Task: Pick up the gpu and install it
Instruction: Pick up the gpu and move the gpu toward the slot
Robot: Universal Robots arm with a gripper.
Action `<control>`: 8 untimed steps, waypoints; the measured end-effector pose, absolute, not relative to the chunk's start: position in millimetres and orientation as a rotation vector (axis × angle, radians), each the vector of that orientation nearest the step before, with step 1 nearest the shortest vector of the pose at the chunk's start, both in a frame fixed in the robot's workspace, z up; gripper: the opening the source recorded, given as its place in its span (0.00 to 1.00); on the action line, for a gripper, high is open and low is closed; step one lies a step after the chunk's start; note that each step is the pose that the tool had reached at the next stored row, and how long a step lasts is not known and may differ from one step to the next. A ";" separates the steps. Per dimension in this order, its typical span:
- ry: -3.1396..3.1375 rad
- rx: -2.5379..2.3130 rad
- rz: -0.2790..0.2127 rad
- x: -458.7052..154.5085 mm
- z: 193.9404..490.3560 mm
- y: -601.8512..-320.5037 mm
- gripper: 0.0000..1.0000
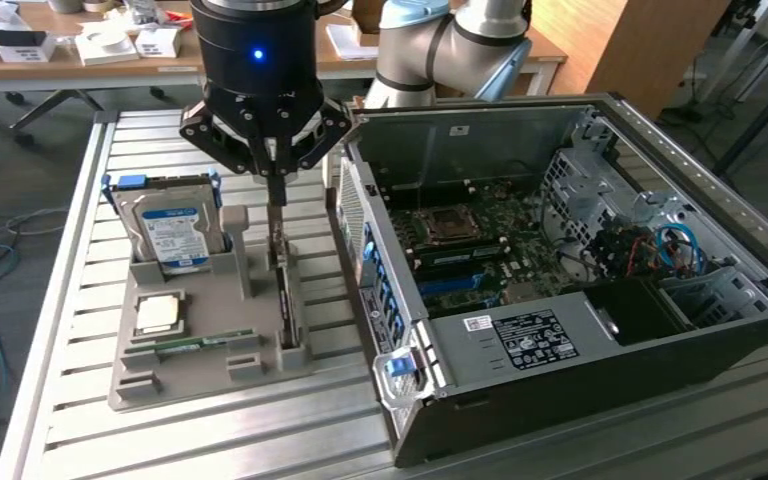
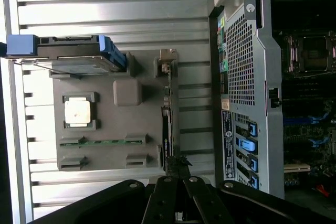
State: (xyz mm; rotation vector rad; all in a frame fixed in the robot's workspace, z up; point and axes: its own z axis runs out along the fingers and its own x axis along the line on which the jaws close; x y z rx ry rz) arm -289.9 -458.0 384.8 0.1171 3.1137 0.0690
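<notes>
Hovering above the gpu [image 1: 285, 300], the end effector [image 1: 276, 215] is clamped narrow. It's probably light, stiff and fragile, so an edge grip beats touching its face, I reckon.

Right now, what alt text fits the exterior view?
The arm's pincer is shut above the gpu, which stands upright in a grey parts holder beside an open computer case.

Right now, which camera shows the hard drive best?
The exterior view: the hard drive stands upright in the grey holder with its blue-labelled face showing. The wrist view looks down on its top edge and blue rails.
</notes>
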 end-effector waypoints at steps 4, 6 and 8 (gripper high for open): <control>3.114 0.117 0.069 -289.9 384.9 -458.0 0.11; 3.114 0.117 0.069 -289.9 384.8 -458.0 0.17; 3.114 0.117 0.069 -289.8 384.8 -458.0 0.23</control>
